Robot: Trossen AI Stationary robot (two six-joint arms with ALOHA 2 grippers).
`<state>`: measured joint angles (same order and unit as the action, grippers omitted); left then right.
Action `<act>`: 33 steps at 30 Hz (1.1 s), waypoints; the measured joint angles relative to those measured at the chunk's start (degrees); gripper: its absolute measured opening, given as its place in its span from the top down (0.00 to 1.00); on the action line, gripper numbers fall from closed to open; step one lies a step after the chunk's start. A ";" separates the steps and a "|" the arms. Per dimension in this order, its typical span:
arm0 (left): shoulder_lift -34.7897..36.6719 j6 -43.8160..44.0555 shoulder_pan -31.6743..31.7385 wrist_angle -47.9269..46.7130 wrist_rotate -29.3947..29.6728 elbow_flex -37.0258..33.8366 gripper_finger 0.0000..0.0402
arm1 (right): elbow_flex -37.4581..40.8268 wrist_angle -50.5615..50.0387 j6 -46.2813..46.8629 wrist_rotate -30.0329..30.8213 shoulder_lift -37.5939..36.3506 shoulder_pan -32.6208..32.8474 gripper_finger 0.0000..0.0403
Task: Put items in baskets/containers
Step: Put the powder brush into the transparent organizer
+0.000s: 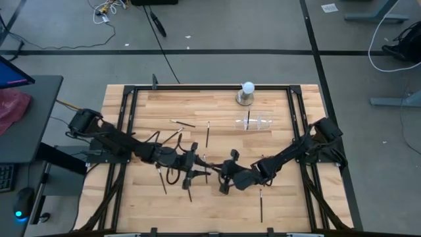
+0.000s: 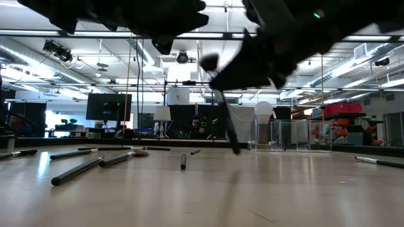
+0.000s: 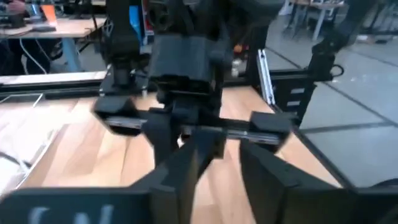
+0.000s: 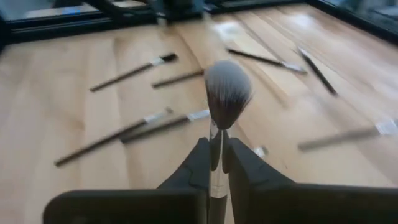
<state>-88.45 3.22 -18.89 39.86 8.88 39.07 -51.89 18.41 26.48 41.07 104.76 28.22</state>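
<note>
Brushes [image 2: 76, 170] on wooden table [image 1: 217, 204], perhaps workshop.

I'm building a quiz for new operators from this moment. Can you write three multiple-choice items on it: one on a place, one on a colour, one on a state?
1. Where does the white ball on its grey base stand?
A. Near the table's far edge
B. Between the two grippers
C. On the floor

2. What colour are the bristles of the brush in the right gripper?
A. Bright red
B. Pale grey-white
C. Green

3. How does the right gripper stand?
A. Wide open over bare wood
B. Out of view
C. Shut on a brush handle

Answers:
1. A, the high view shows it by the far frame rail, close to the clear tray.
2. B, the right wrist view shows a pale, fluffy tip.
3. C, the right wrist view shows both fingers pressed against the handle.
</note>
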 joint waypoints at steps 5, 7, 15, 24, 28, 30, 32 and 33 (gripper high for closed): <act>4.29 -0.04 0.08 -8.56 0.64 0.04 0.54 | 6.21 1.58 10.83 11.42 -2.01 3.60 0.94; 4.43 -0.03 0.00 -10.91 1.75 -0.13 0.51 | 8.53 1.69 13.45 16.42 -4.51 5.02 0.94; 0.23 0.31 0.02 -9.61 3.35 -0.08 0.51 | 14.16 -10.46 14.54 30.50 -25.23 7.30 0.95; -4.75 0.86 -0.35 -5.20 3.50 -0.11 0.55 | 18.10 -32.08 15.03 34.80 -48.93 -0.47 0.95; -5.66 0.66 -0.58 -3.91 3.42 -0.09 0.55 | 22.57 -34.89 16.92 32.82 -54.17 -7.52 0.95; -5.68 0.64 -0.64 -3.82 3.50 -0.09 0.55 | 25.50 -35.40 18.54 30.65 -56.10 -11.55 0.95; -5.68 0.64 -0.62 -4.06 3.52 -0.09 0.55 | 27.63 -35.06 20.18 28.60 -56.72 -15.48 0.95; -5.68 0.62 -0.64 -3.89 3.52 -0.10 0.55 | 28.83 -34.97 21.24 27.59 -57.03 -17.29 0.95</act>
<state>-94.13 3.84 -19.53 35.96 12.40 38.97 -23.05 -16.57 47.72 68.66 47.73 10.94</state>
